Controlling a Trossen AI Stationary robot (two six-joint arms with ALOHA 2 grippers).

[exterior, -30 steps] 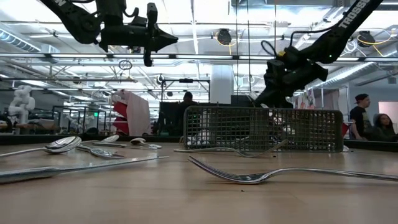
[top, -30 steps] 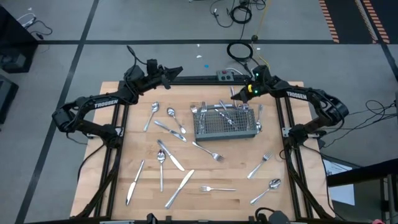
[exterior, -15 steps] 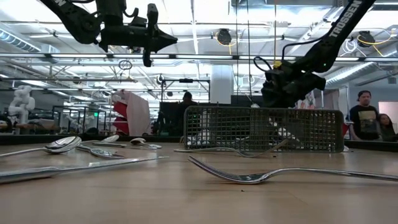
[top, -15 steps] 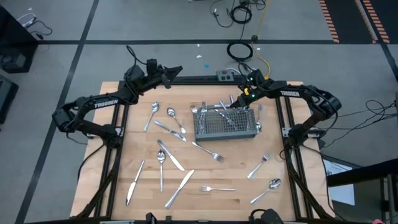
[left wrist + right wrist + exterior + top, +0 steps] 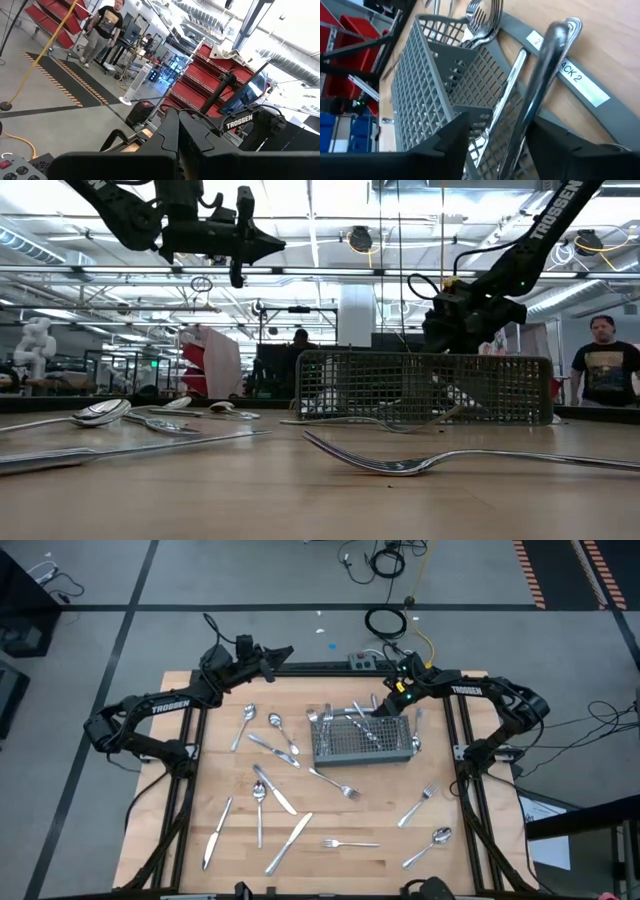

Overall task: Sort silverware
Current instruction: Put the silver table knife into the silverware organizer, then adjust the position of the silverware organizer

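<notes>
Over basket (image 5: 362, 742) far rim, right fingers (image 5: 451, 137) let go of utensil (image 5: 540, 85); left fingers (image 5: 172, 135) pressed together.

Basket (image 5: 362, 743): grey, square-grid mesh. Silverware (image 5: 289, 841): shiny silver. Table (image 5: 350, 865): light wood grain; arms dark.

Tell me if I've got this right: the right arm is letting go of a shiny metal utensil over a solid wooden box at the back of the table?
Not quite. The container is a grey wire-mesh basket, not a solid wooden box; the right wrist view shows its open grid walls. The rest holds: the right gripper is over the basket at the back of the wooden table, with a shiny metal utensil between its fingers.
</notes>
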